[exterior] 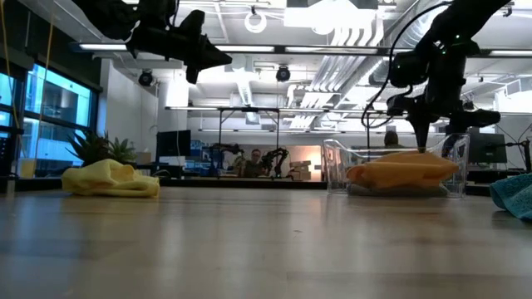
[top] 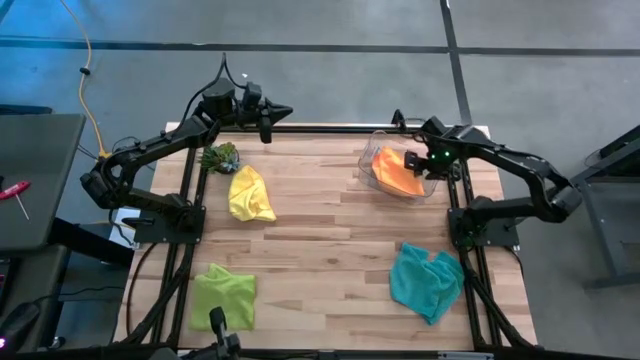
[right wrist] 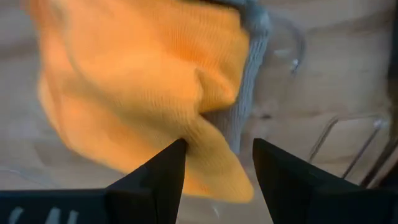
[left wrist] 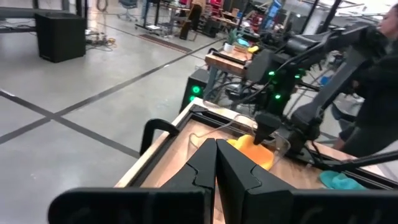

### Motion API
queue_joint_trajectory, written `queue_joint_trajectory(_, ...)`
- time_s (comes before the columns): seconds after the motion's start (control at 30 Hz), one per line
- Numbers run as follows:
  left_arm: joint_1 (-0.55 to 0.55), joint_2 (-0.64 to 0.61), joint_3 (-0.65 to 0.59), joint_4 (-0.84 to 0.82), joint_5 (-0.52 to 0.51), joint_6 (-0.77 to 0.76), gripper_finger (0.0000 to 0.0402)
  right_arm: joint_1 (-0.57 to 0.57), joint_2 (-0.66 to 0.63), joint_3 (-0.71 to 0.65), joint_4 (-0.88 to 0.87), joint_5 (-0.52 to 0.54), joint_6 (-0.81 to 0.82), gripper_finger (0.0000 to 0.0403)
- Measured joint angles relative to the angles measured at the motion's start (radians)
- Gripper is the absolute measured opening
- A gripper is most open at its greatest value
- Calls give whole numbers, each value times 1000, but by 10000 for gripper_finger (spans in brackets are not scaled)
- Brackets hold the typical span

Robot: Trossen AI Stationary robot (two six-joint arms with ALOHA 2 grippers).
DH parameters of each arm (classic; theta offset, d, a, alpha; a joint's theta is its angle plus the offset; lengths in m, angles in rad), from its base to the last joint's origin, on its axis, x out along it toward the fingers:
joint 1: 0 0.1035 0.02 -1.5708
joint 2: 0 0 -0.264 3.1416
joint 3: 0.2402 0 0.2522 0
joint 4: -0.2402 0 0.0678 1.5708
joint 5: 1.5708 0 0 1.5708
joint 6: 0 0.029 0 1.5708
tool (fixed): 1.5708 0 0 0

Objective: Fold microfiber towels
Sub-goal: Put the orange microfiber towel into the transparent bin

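Observation:
An orange towel (top: 395,172) lies crumpled in a clear plastic bin (top: 372,150) at the far right, with a grey towel (right wrist: 250,74) under its edge. My right gripper (right wrist: 217,158) points down just above the orange towel, open, one finger on either side of a fold. I cannot see it touching. A yellow towel (top: 250,193) lies bunched at the far left, a lime green towel (top: 223,297) at the near left, and a teal towel (top: 427,282) at the near right. My left gripper (top: 278,110) hangs shut and empty over the far edge.
A small green spiky plant (top: 220,157) stands beside the yellow towel at the far left. Black frame rails (top: 455,215) run along the table's sides. Bare wood (top: 330,250) spreads across the middle of the table. A person (exterior: 253,162) sits far off in the room behind.

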Motion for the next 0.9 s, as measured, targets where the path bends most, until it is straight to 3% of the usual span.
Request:
queue_joint_trajectory(0.37,0,0,0,0,36,0,0,0,87,0,8,-87,-77,171)
queue_joint_trajectory(0.47,0,0,0,-1,36,1,0,17,86,0,6,-93,-67,134)
queue_joint_trajectory(0.63,0,0,0,-2,36,3,0,77,86,0,10,-155,-36,20)
queue_joint_trajectory(0.9,0,0,0,-3,36,29,0,164,86,0,18,-174,68,24)
